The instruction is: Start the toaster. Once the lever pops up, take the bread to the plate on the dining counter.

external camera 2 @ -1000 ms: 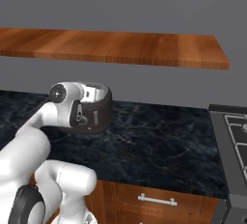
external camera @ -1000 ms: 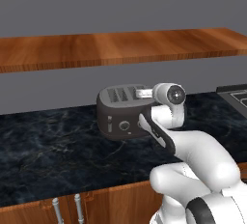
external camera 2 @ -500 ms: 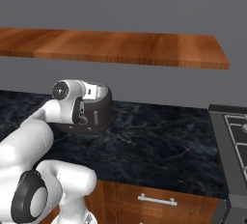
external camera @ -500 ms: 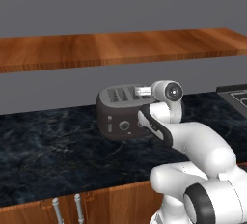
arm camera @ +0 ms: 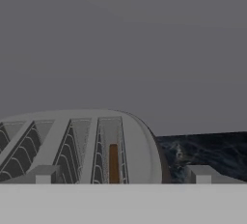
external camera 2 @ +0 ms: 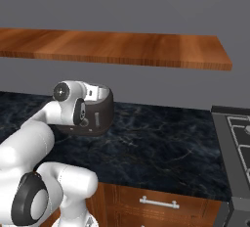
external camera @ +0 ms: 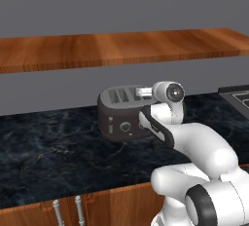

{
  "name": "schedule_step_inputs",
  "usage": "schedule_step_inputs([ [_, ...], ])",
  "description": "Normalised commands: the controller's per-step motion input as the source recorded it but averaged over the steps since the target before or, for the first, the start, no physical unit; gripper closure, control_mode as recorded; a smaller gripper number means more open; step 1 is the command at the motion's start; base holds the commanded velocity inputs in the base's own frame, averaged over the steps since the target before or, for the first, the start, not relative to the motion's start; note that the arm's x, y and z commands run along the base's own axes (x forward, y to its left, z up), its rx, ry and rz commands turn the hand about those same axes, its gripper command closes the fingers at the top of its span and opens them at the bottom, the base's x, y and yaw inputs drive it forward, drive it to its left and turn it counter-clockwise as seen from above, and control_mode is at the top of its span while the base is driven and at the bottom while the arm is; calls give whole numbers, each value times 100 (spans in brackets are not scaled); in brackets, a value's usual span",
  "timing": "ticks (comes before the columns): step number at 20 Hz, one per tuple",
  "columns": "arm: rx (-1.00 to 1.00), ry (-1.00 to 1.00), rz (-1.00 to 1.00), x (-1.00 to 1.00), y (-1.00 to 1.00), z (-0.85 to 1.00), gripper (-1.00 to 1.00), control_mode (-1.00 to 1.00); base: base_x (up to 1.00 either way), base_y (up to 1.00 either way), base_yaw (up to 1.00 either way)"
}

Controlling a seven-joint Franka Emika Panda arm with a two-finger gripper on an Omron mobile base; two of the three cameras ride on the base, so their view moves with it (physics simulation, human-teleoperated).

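Toaster (external camera: 121, 118): dark grey casing, smooth, matt, like plastic. Slots (arm camera: 72, 146): ribbed pale metal-like liners. Counter (external camera 2: 161, 143): black veined marble, polished. Shelf (external camera: 116, 47): warm grained wood, satin. Wall (arm camera: 123, 49): flat grey, matt. Cabinet handle (external camera 2: 156, 202): bright metal.

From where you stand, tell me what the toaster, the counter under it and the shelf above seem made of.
Toaster: probably painted metal or plastic, dark grey, smooth with a soft sheen.
Counter: looks like polished black marble, pale veins.
Shelf: wood, reddish-brown, visible grain streaks.
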Motion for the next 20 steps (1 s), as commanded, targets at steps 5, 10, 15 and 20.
schedule_step_inputs([
  [5,0,0,0,0,0,0,-100,-100,0,0,0],
  [10,0,0,0,0,0,0,-100,-100,0,0,0],
  [15,0,0,0,0,0,0,-100,-100,0,0,0],
  [20,0,0,0,0,0,0,-100,-100,0,0,0],
])
